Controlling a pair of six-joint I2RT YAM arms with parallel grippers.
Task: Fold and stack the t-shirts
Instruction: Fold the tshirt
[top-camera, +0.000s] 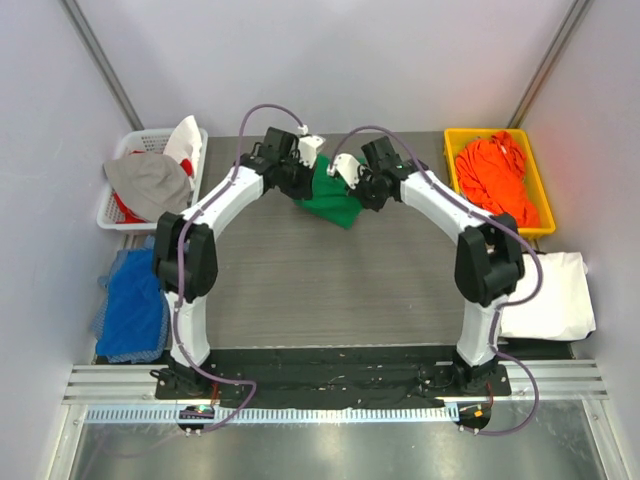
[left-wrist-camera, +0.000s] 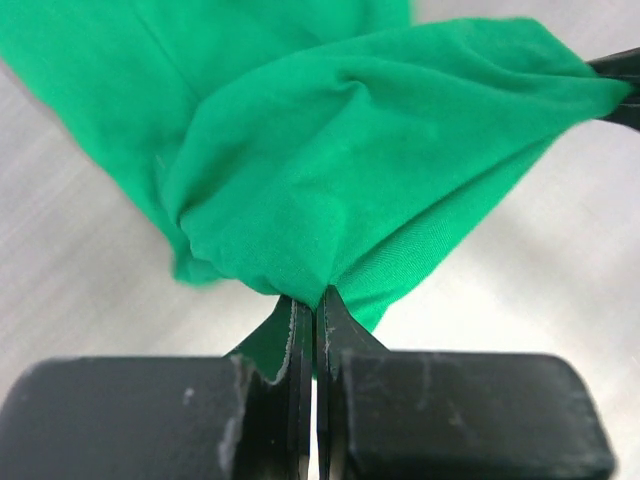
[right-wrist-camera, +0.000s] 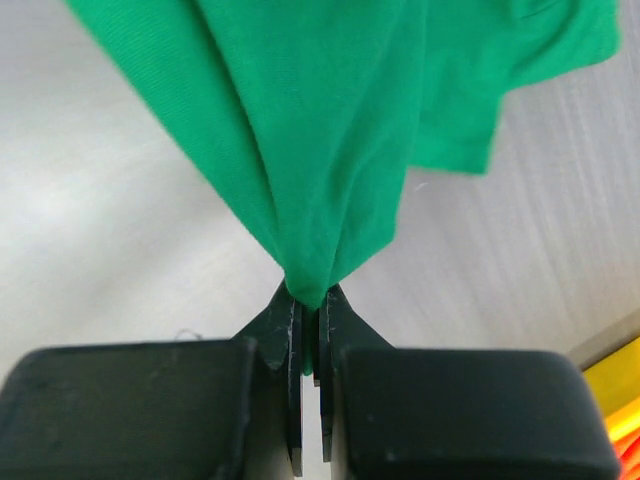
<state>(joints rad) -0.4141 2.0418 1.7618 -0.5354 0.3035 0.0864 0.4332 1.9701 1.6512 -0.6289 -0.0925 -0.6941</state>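
Left jaws, right jaws both pinched tight on bright green soft cotton t-shirt (left-wrist-camera: 380, 180), bunched over grey worktop (top-camera: 300, 290); you grip two points, likely to spread it flat for folding.

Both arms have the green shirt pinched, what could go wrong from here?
The left gripper and right gripper each pinch only a small gather of the green t-shirt, so it may slip out if they pull apart.
The shirt hangs bunched between them, so it could land creased on the table.
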